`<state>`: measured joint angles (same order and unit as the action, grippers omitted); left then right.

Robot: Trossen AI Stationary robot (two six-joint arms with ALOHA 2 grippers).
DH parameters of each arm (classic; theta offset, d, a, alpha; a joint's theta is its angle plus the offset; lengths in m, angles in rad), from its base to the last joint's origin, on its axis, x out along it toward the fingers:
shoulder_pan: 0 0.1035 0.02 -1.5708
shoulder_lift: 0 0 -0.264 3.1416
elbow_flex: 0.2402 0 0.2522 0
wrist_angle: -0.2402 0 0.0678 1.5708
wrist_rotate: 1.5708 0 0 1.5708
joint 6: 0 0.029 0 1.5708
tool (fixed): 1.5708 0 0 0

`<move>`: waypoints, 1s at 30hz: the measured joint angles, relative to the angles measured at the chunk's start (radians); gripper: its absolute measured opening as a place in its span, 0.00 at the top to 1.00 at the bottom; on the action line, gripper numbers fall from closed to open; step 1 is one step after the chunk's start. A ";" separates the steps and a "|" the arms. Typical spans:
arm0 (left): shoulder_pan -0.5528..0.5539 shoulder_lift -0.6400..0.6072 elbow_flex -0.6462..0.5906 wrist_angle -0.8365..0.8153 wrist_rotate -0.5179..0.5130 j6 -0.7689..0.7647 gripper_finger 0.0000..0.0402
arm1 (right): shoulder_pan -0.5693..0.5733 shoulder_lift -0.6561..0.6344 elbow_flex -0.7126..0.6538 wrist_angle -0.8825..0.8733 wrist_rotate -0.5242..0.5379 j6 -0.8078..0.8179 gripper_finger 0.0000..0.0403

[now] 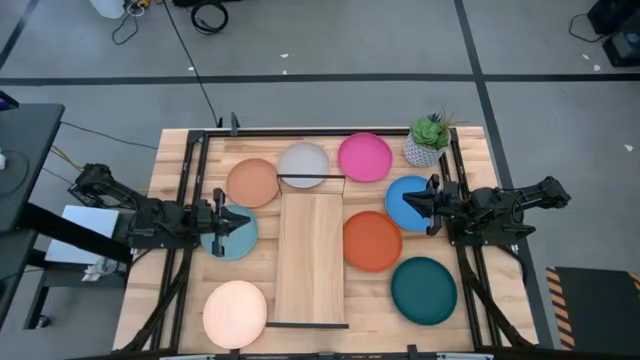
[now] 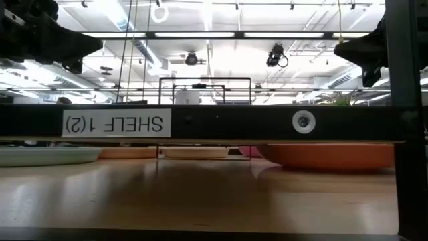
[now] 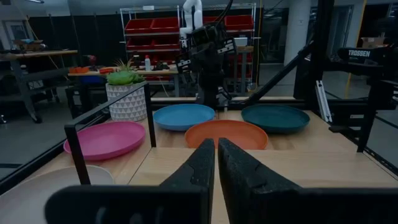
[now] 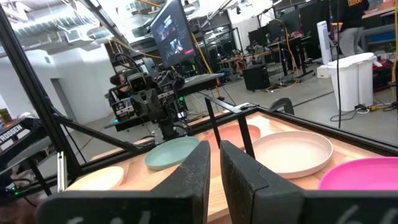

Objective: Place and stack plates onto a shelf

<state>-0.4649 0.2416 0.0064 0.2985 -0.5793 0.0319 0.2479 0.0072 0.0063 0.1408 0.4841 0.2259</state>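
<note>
Overhead, shelf [image 1: 312, 258] board bare between plates. Left gripper [image 1: 226, 223] over light teal plate [image 1: 236, 238], right gripper [image 1: 412, 203] over blue plate [image 1: 404, 201]; both pincers together. Label reads mirrored "SHELF 1(2)" [image 2: 116, 124].

Around your rig you have a grey concrete floor [image 1: 330, 45] crossed by dark tape lines [image 1: 480, 80], with black cables [image 1: 205, 15] trailing along one edge and a black-and-yellow hazard strip [image 1: 570, 300] by a corner. Looking past the counter, you see red storage shelving [image 3: 165, 28] on a metal rack, and beside it a cluttered workbench [image 3: 37, 62]. The opposite way you face a large dark wall monitor [image 4: 174, 31], a white bin [image 4: 351, 78] on the floor and desks with equipment behind it. Overhead, long strip lights [image 2: 221, 35] run across a white ceiling with exposed ducts [image 4: 50, 25].
</note>
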 joint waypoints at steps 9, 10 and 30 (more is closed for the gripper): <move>0.000 0.000 0.000 0.000 0.000 0.000 0.93 | 0.000 0.000 0.000 0.000 0.000 0.000 0.89; 0.000 0.000 0.000 0.000 0.000 0.000 0.93 | 0.000 0.000 0.000 0.000 0.000 0.000 0.89; 0.000 0.000 0.000 -0.006 0.004 -0.198 0.93 | -0.004 0.000 0.000 0.118 0.120 -0.143 0.89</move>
<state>-0.4651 0.2414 0.0064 0.2930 -0.5748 -0.1665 0.2443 0.0072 0.0063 0.2583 0.6038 0.0833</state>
